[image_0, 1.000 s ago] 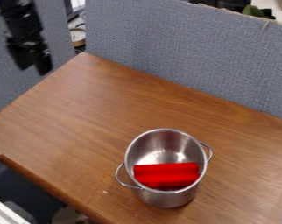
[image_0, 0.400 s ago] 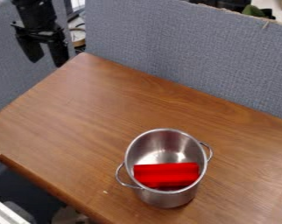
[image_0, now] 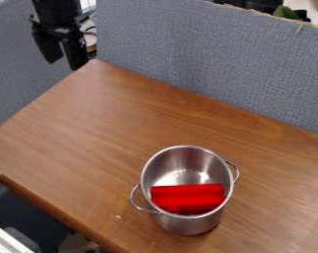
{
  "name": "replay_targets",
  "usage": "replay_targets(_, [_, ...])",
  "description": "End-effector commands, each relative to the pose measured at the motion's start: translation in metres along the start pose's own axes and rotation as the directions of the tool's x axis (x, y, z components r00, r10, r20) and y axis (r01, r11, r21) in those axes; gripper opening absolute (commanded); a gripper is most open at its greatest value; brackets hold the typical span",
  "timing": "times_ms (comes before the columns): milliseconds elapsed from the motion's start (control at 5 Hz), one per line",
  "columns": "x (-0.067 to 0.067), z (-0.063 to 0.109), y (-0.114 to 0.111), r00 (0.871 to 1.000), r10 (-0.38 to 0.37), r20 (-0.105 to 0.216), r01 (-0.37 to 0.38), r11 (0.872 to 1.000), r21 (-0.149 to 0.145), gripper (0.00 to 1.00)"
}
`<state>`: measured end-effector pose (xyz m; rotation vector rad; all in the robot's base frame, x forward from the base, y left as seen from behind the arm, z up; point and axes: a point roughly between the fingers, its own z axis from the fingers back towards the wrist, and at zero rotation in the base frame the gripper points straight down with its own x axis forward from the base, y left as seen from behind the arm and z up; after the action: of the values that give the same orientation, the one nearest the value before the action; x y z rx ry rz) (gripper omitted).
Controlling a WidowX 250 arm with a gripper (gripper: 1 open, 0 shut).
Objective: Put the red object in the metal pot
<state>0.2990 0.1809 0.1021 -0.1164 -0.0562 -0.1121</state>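
- Grey fabric partition panels (image_0: 214, 69) wall off the far side of a brown wooden desk (image_0: 83, 138), giving a plain backdrop against which each item reads clearly.
- Gripper (image_0: 59, 51): dark, hanging at the upper left above the far corner of the desk; its jaws are spread wide and carry nothing, consistent with a release.
- Gap: bare wood lies between the gripper and the vessel; the two stand well apart, so nothing is touched.
- Metal pot (image_0: 189, 188): shiny, upright, near the front edge of the desk, with small loop handles at the rim.
- Red object (image_0: 189, 198): lies on its side inside the pot, across the bottom, spanning nearly wall to wall.
- Judgement: with the block contained and the jaws empty, the task appears complete.
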Motion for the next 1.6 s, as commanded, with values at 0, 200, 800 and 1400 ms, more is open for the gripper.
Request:
replay_targets(0, [0.022,0.016,-0.001,0.986,0.158,0.061,-0.159,0.987,0.021,1.0])
replay_targets(200, [0.03,0.02,-0.001,0.952,0.295,0.077,-0.297,0.955,0.021,1.0])
replay_targets(800, [0.021,0.01,-0.015,0.998,0.052,0.018,-0.052,0.999,-0.007,1.0])
replay_targets(1400, [0.027,-0.01,0.009,0.995,0.095,0.005,-0.095,0.995,-0.02,1.0])
